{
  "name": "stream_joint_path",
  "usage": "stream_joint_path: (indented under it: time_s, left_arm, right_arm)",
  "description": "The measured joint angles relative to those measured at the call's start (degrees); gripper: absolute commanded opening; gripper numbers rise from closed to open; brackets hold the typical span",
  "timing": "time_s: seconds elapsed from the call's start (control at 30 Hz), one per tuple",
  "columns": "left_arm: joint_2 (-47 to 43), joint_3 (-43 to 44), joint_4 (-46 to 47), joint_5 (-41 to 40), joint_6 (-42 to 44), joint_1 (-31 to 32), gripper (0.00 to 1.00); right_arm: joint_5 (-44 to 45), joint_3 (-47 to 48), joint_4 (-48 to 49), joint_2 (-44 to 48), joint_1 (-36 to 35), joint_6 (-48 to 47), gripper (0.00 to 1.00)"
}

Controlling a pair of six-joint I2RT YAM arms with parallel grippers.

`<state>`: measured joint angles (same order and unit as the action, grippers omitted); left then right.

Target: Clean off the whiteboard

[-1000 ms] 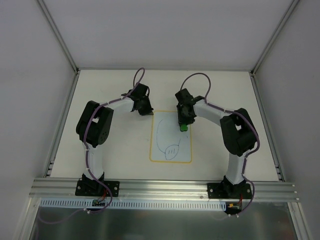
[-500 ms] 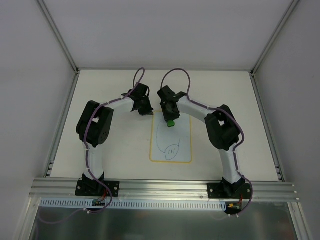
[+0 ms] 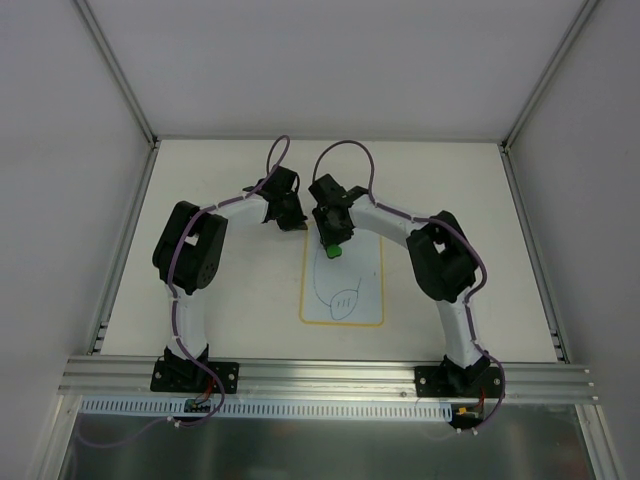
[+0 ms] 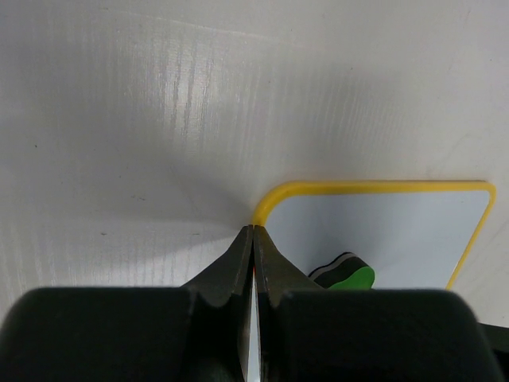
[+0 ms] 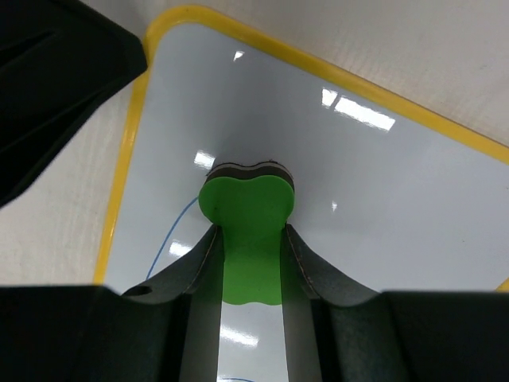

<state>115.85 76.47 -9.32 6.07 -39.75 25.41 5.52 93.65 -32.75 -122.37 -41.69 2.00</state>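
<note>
The whiteboard (image 3: 360,285), white with a yellow border, lies flat mid-table with blue pen scribbles (image 3: 344,297) on its near half. My right gripper (image 3: 333,243) is shut on a green eraser (image 5: 246,211) with a black felt base, pressed on the board's far-left part (image 5: 382,207). A blue line (image 5: 169,237) runs just left of the eraser. My left gripper (image 4: 252,229) is shut, its tips pressing the board's far-left yellow corner (image 4: 274,197). In the left wrist view the eraser (image 4: 346,274) shows to the right of the fingers.
The white table (image 3: 220,300) is fenced by aluminium rails: one on the left (image 3: 125,250), one on the right (image 3: 530,250), and a front rail (image 3: 320,375) holding both arm bases. White walls surround the cell.
My right gripper has slid the eraser leftward across the board's far part, from the right side to just left of the middle. The left arm has not moved.
</note>
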Motion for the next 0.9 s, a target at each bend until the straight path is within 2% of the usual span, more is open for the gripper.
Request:
stream_joint_path:
  time_s: [0.17, 0.4, 0.63, 0.9]
  left_arm:
    - [0.02, 0.00, 0.09, 0.02, -0.28, 0.00, 0.00]
    - [0.02, 0.02, 0.07, 0.04, -0.42, 0.00, 0.00]
    - [0.02, 0.13, -0.02, 0.07, -0.57, 0.00, 0.00]
    - [0.20, 0.52, -0.44, -0.02, -0.92, -0.02, 0.00]
  right_arm:
    - [0.09, -7.45, 1.88, 4.96, 3.32, 1.60, 0.00]
    - [0.70, -24.46, 3.58, 17.38, 8.57, 1.51, 0.00]
    - [-2.16, -34.47, 5.75, 25.16, 7.32, 0.44, 0.00]
    - [-7.48, -35.47, 5.88, 25.83, -0.09, -3.65, 0.00]
